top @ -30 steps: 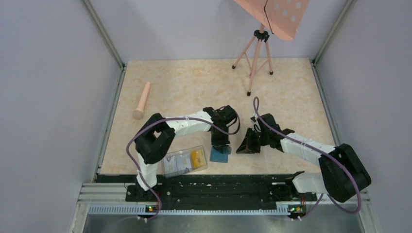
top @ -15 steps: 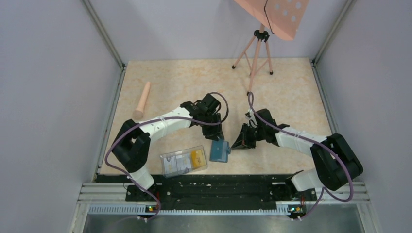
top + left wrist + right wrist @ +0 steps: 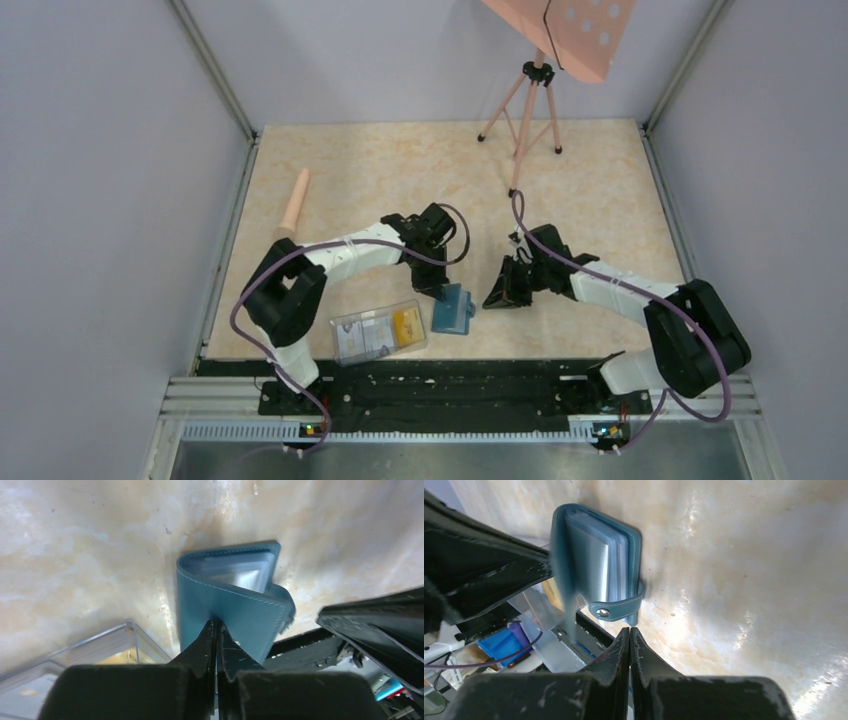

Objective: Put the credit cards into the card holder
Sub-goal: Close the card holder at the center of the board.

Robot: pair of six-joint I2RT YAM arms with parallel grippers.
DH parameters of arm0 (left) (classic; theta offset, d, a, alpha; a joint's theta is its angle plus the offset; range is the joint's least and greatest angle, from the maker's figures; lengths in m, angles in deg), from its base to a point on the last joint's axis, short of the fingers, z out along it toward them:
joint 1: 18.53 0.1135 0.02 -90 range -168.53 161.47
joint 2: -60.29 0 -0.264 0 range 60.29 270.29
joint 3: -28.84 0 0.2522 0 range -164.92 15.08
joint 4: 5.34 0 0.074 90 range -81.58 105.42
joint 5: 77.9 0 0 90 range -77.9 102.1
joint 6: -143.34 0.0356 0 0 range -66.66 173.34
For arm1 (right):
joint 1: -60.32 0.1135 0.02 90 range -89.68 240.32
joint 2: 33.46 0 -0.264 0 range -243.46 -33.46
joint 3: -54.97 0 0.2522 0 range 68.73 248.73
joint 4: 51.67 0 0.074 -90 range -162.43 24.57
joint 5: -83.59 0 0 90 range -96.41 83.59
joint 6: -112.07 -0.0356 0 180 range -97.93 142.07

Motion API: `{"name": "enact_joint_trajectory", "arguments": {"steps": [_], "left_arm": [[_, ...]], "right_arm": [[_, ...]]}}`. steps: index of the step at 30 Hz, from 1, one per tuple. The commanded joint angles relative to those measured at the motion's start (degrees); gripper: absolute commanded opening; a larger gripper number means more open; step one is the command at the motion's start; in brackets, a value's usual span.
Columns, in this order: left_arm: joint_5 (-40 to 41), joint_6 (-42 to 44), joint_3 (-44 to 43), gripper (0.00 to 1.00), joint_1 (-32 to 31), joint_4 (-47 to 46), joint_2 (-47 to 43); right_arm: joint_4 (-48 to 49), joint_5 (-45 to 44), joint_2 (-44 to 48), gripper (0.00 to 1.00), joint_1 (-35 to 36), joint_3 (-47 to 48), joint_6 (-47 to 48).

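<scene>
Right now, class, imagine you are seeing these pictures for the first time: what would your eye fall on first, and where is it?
The teal card holder, low in the overhead view's centre, stands half open with its cover raised. The shut left gripper and the shut right gripper point at it from either side. Just left of it lies a clear box holding yellow and pale credit cards.

left arm (image 3: 352, 254), right arm (image 3: 618, 291): white links, bulky black joints | cables (image 3: 236, 315): purple, looping beside each arm | left claw (image 3: 216, 630), right claw (image 3: 629, 635): black, scuffed tapered fingers
</scene>
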Motion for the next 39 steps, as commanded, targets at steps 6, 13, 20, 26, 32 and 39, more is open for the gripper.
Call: {"name": "enact_joint_trajectory", "arguments": {"steps": [6, 13, 20, 26, 32, 39], "left_arm": [[0.03, 0.52, -3.76, 0.0, -1.45, -0.19, 7.88], [1.29, 0.01, -4.57, 0.0, -2.32, 0.31, 10.12], [1.36, 0.52, -4.79, 0.0, -3.08, 0.93, 11.31], [0.46, 1.17, -5.22, 0.0, -3.08, 0.4, 10.43], [-0.71, 1.57, -5.35, 0.04, -3.01, -0.82, 8.51], [-5.16, -0.65, -2.86, 0.25, -2.46, -4.61, 4.7]], "right_arm": [[0.63, 1.51, -1.62, 0.0, -0.81, 1.52, 2.5], [6.38, 4.36, -5.51, 0.0, 0.56, 1.85, 0.11], [10.6, 5.54, -9.12, 0.0, 3.38, 4.11, -2.62], [10.35, 4.17, -12.4, 0.0, 5.07, 4.6, -3.35], [9.55, 2.44, -13.24, 0.0, 5.1, 4.3, -3.68], [7.56, 1.12, -14.88, 0.0, 5.13, 4.52, -3.06]]}}
